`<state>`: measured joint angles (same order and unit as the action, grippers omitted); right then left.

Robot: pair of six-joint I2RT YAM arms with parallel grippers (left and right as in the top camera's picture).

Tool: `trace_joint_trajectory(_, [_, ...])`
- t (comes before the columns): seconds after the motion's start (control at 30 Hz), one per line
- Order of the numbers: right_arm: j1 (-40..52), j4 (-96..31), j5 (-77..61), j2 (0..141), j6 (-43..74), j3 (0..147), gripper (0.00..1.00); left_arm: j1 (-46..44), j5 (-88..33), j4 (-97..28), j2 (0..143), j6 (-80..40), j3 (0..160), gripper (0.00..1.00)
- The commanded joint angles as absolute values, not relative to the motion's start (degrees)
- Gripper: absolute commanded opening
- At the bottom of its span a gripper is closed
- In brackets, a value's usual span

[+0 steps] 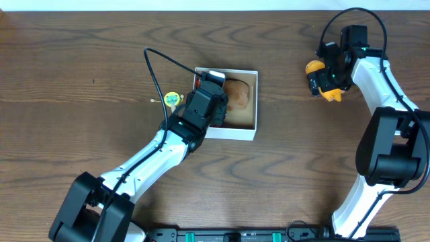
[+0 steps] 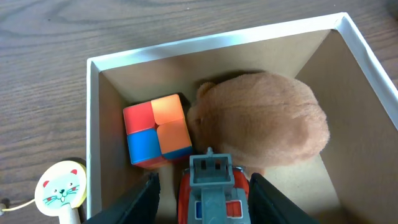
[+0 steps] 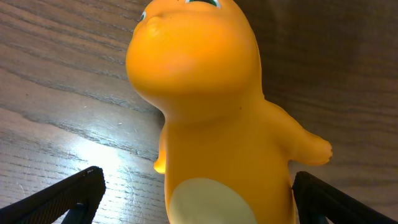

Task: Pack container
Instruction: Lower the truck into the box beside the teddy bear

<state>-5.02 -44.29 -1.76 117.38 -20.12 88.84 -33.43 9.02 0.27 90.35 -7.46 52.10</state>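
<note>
Brown plush (image 2: 261, 118) and cube (image 2: 157, 130) crowd the container (image 2: 217, 40) under left hand (image 2: 205, 193), grip unclear; right hand (image 3: 196, 186) spread around orange figure (image 3: 199, 81).

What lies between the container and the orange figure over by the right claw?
Nothing but bare wooden table, seen in the overhead view, separates the container from the orange figure.
</note>
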Motion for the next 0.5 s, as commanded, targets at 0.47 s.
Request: trace_joint_trajectory(0.47, [-4.6,-44.3,-2.2,117.8,-20.2,89.0,0.99,-33.3,9.7,4.8,91.3,-7.2,53.3,0.49])
